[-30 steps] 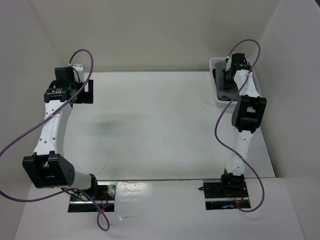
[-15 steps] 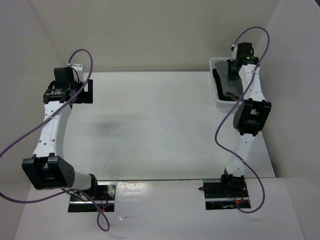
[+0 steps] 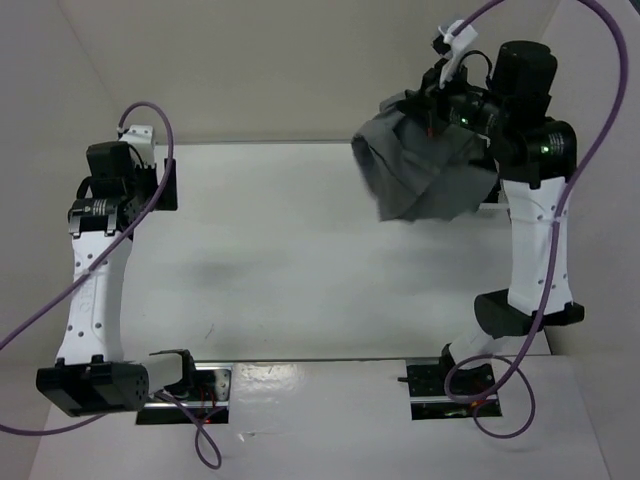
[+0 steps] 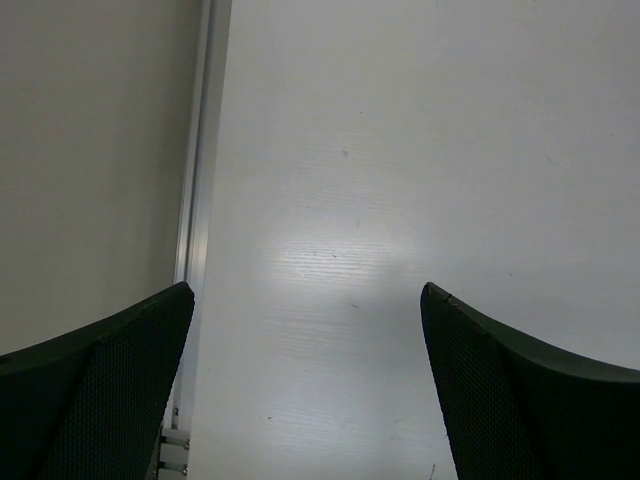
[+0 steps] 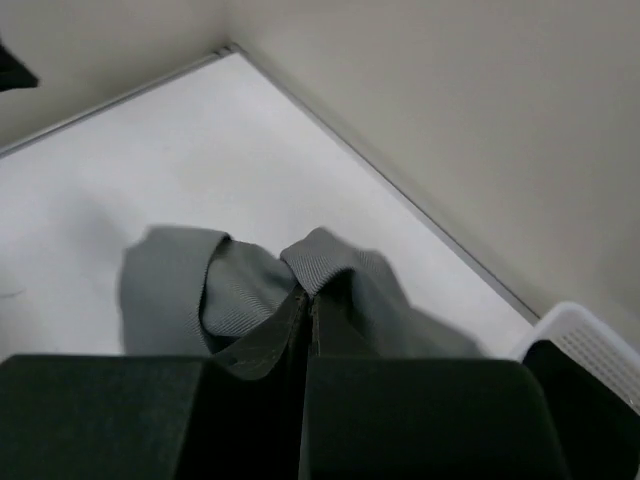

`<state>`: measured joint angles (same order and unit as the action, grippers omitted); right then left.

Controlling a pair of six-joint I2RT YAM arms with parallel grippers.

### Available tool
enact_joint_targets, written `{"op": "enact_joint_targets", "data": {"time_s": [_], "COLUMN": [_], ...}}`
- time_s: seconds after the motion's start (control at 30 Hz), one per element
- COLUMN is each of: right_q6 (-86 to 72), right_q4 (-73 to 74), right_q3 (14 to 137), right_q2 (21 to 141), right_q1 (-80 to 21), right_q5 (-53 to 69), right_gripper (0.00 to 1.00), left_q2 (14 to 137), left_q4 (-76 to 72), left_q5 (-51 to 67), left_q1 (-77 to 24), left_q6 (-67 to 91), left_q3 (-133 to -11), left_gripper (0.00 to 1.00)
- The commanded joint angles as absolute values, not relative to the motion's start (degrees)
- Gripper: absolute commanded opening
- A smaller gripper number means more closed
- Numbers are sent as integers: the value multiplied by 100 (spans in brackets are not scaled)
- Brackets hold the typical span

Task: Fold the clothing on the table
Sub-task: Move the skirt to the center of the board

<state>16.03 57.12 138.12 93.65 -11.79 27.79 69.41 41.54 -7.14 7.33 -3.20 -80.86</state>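
The clothing is a mid-grey ribbed garment hanging bunched in the air above the table's far right corner. My right gripper is shut on its top fold, raised high. In the right wrist view the closed fingers pinch a ridge of the grey clothing, which droops below. My left gripper stands open over the far left of the table, and the left wrist view shows its two fingertips wide apart with only bare tabletop between them.
A white lattice basket holding something black sits at the table's far right corner, mostly hidden behind the hanging fabric in the top view. White walls enclose the table on three sides. A metal rail runs along the left edge.
My right gripper closed inside the basket and rose, lifting the grey clothing out and over the table. My left arm rose slightly and stayed open.
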Motion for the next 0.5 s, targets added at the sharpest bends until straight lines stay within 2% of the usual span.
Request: {"op": "enact_joint_targets", "data": {"time_s": [0.0, 0.03, 0.07, 0.13, 0.17, 0.2, 0.23, 0.27, 0.3, 0.47], "right_q6": [2012, 2013, 1917, 1776, 1532, 972, 967, 967, 1176, 1608], "right_q4": [6275, 6275, 6075, 5863, 5227, 4838, 4547, 4213, 4210, 4025], "right_q3": [13773, 13720, 13520, 13238, 12662, 12256, 11843, 11152, 10910, 9687], "right_q2": [9422, 9422, 9361, 9360, 9299, 9142, 9062, 8975, 8974, 8589], "right_q1": [-810, -391, -126, 218, 141, 10, -104, -297, -429, -1344], "right_q5": [4322, 4681, 5607, 5897, 5367, 3482, 2741, 1655, 1226, -149], "right_gripper": [0, 0, 0, 3, 22, 83, 91, 97, 99, 99], "left_q2": [6619, 6505, 6434, 6250, 6188, 6135, 6022, 5960, 5863, 5670], "left_q4": [4236, 4236, 4236, 4236, 4236, 4236, 4236, 4236, 4236, 4289], "left_q5": [-572, -493, -405, -141, -54, 8, 70, 70, 70, 70], "left_q1": [800, 878, 975, 1063, 1133, 1134, 1134, 1195, 1195, 1248], "left_q6": [-422, -422, -422, -360, -360, -360, -360, -360, -360, -422], "left_q3": [-7928, -7876, -7823, -7639, -7568, -7506, -7436, -7322, -7260, -7023], "left_gripper": [100, 100, 100, 100, 100, 100, 100, 100, 100, 100]}}
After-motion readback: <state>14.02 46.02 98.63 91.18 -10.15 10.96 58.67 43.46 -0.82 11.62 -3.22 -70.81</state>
